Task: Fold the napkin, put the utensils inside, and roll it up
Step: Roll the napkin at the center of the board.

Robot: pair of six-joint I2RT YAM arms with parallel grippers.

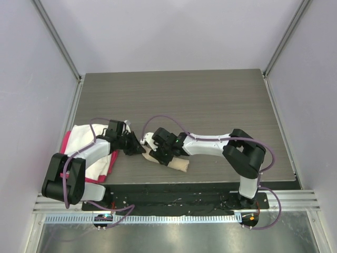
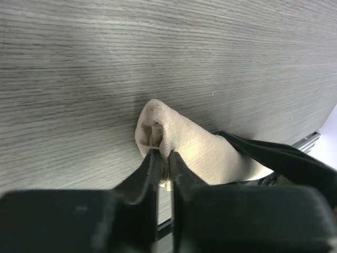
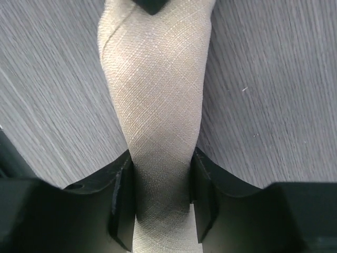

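Item, near edge — the napkin (image 1: 179, 165), rolled into a tight beige tube, is lying on the table (image 1: 210, 100) just ahead of the arm bases, slanting from near-right to far-left. Right gripper (image 3: 160, 158): is straddling the roll's middle from above, its fingers (image 3: 122, 179) pressing against both sides of the cloth and nipping it to a waist. Left gripper (image 2: 163, 154): is meeting the roll's left end, jaws drawn almost together, a sliver of cloth showing in the slit between them. Further left — a white cloth (image 1: 84, 134) is lying over a pink-red cloth (image 1: 66, 143), both under the left arm. Beyond, the grey woodgrain is stretching to the back wall.
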